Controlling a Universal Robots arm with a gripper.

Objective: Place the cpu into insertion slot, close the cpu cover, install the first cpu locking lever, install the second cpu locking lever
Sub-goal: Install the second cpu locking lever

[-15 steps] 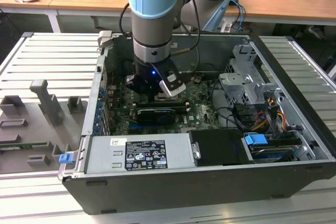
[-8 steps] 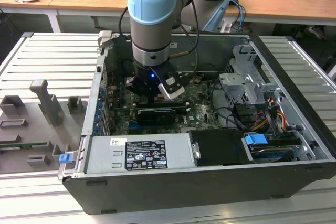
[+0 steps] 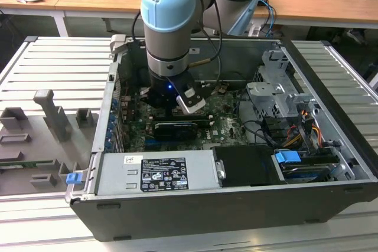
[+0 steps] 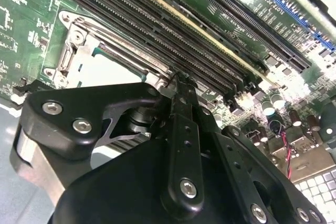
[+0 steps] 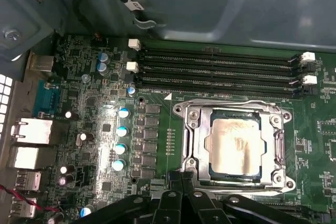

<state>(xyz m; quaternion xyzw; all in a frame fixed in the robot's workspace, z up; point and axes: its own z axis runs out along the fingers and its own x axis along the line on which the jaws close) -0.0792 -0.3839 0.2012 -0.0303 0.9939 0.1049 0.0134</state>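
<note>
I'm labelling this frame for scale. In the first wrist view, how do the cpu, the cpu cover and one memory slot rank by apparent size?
Largest to smallest, as they look:
1. memory slot, by far the longest, though narrow
2. cpu cover, framing the chip
3. cpu, seen within the cover's window

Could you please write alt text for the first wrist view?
A cpu sits in the insertion slot on a green motherboard, with the silver cpu cover framing it. Four long black memory slots run beside the socket, and the black claw hangs close to the socket's edge.
</note>
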